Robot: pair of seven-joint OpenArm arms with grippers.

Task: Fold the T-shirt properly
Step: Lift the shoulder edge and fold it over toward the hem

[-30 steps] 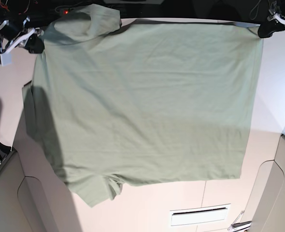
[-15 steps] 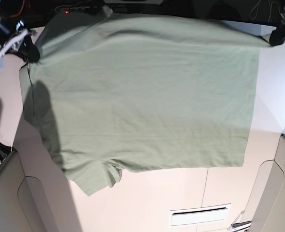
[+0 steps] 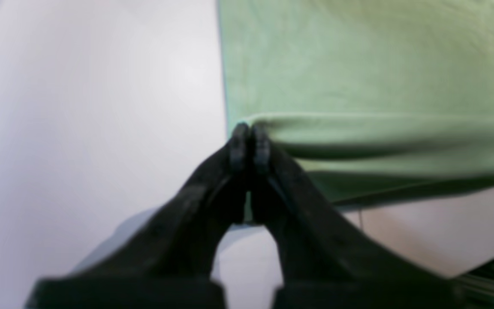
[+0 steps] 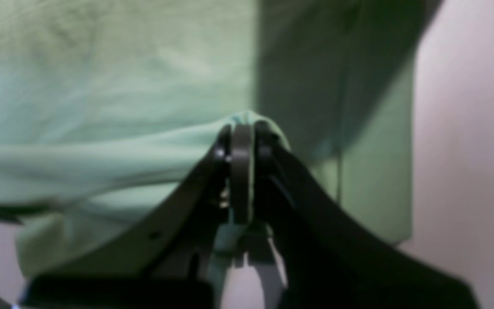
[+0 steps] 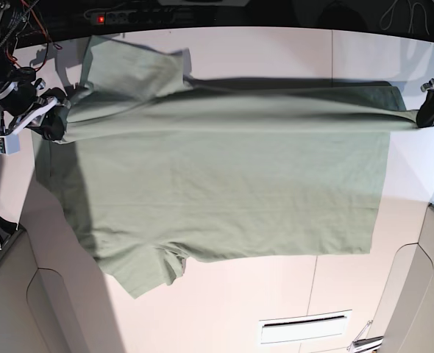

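the shirt [image 5: 224, 191] lies spread across the bench [image 5: 224, 309], its far edge lifted. the left claw [image 5: 429, 116] at frame right and the right claw [image 5: 51, 125] at frame left each pinch a corner. first lengthwise fold looks underway; sleeves and later folds remain.

Both grippers are black, with fingers [image 3: 262, 148] that taper to ribbed tips. The right arm [image 5: 18, 92] shows white brackets and loose red and black cables.
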